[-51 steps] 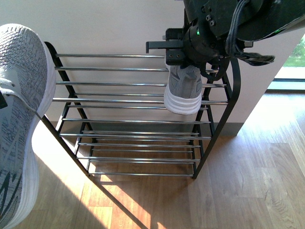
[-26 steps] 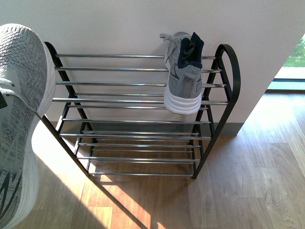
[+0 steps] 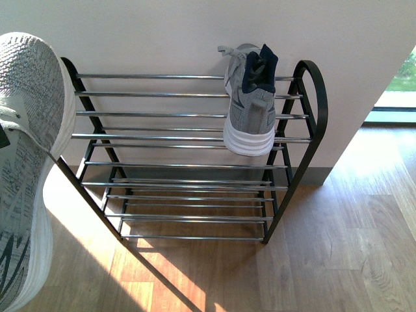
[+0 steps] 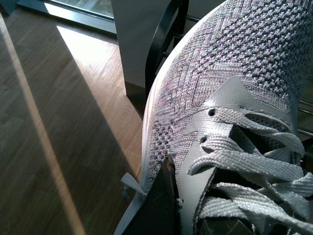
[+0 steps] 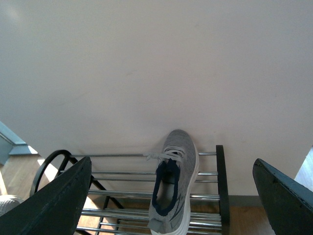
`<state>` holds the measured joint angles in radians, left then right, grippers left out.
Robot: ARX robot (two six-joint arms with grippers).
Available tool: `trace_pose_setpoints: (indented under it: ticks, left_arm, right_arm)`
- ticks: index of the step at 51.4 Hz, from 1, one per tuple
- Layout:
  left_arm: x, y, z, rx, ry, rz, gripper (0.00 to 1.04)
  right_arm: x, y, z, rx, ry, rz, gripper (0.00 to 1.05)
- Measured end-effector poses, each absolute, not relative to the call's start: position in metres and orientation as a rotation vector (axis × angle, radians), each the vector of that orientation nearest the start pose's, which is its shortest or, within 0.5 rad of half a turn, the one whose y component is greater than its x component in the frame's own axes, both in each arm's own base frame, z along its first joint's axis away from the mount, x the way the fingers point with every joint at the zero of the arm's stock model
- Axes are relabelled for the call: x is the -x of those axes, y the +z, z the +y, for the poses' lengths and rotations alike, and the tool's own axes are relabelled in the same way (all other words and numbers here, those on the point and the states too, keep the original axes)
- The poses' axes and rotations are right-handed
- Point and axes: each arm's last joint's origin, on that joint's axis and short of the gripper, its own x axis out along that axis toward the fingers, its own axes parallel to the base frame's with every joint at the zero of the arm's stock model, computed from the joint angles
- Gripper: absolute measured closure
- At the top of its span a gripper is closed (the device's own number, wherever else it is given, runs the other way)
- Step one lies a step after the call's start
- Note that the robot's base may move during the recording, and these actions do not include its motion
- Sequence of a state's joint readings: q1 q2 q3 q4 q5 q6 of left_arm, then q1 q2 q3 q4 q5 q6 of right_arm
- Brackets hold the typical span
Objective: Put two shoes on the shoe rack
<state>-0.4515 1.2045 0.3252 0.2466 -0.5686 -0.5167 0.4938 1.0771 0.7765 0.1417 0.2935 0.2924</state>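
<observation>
Where the right gripper (image 5: 171,161) had hung over it a second before, the grey knit sneaker (image 3: 249,107) sat alone on the top rods of the shoe rack (image 3: 316,104), at the right end. Its toe met the wall (image 3: 162,32), navy collar up, white heel overhanging the front. That gripper had drawn back, jaws wide and empty. The left gripper (image 4: 166,198) clamped the second sneaker (image 3: 29,162) in the air by the rack's left end.

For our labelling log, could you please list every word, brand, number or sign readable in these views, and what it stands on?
None can be read.
The shoe on the rack, the held shoe and the shoe rack show no lettering.
The held shoe's dark zigzag marks are pattern, not text.
The wall and floor are blank.
</observation>
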Motion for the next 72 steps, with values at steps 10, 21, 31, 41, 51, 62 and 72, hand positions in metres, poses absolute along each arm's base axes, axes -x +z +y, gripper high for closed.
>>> trace_pose_setpoints:
  ticks: [10,21,31,41,51,62,72]
  left_arm:
    - [-0.189,0.145,-0.074,0.194,0.25,0.504,1.03]
    - [-0.189,0.145,-0.074,0.194,0.25,0.504,1.03]
    - [-0.189,0.145,-0.074,0.194,0.249,0.505,1.03]
    - [-0.189,0.145,-0.074,0.194,0.25,0.504,1.03]
    - [-0.189,0.145,-0.074,0.194,0.25,0.504,1.03]
    - [-0.189,0.145,-0.074,0.194,0.25,0.504,1.03]
    - [-0.189,0.145,-0.074,0.194,0.25,0.504,1.03]
  right_arm:
    - [-0.197,0.302,0.097,-0.239,0.16,0.148,0.09]
    - [-0.189,0.288,0.085,-0.123,0.038,0.009,0.28]
    - [-0.168,0.245,0.05,-0.025,0.009,0.006,0.65]
    - [-0.151,0.216,0.029,0.0,0.01,0.011,1.03]
    - [-0.138,0.198,0.017,-0.003,0.009,0.007,1.03]
    - [-0.129,0.187,0.006,-0.003,0.031,0.009,1.03]
    - [-0.123,0.182,0.0,-0.003,0.003,0.004,1.03]
